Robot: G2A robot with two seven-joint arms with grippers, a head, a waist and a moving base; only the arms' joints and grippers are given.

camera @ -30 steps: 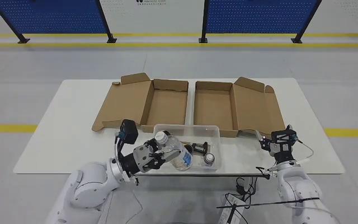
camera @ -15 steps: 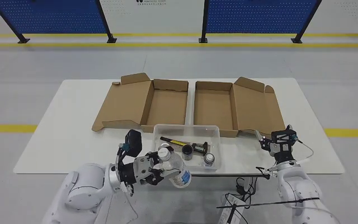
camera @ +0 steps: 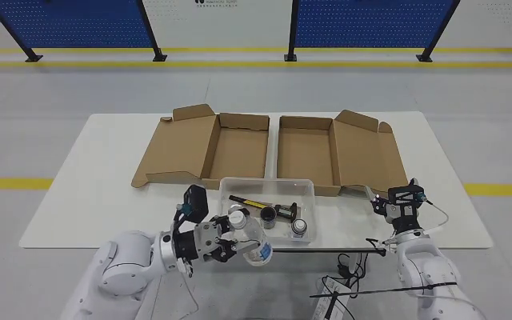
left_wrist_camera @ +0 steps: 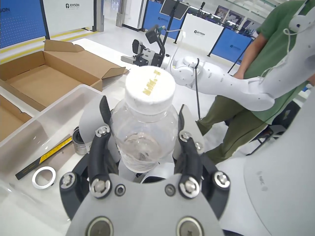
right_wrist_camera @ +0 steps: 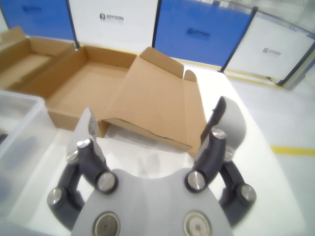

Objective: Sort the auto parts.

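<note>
My left gripper (camera: 232, 238) is shut on a clear plastic bottle (camera: 254, 246) with a white cap, held just off the table's near edge, beside the near-left corner of the clear bin (camera: 306, 186). In the left wrist view the bottle (left_wrist_camera: 145, 128) stands cap-up between the black fingers (left_wrist_camera: 104, 114) of my left gripper (left_wrist_camera: 144, 115). In the bin lie a black-and-yellow bar (camera: 248, 202), a metal cylinder (camera: 268, 218), a black part (camera: 286, 212) and a metal ring (left_wrist_camera: 43, 174). My right gripper (camera: 382, 205) rests open and empty at the table's near right (right_wrist_camera: 153, 114).
Two open cardboard boxes sit side by side behind the bin, the left box (camera: 236, 152) and the right box (camera: 308, 156), with lids (camera: 372, 156) folded outward. The right box's lid (right_wrist_camera: 157, 99) lies just ahead of the right gripper. Bare table (camera: 96, 184) stretches to the left.
My left gripper has carried the bottle a little way back toward the table's near edge. The right arm has stayed still.
</note>
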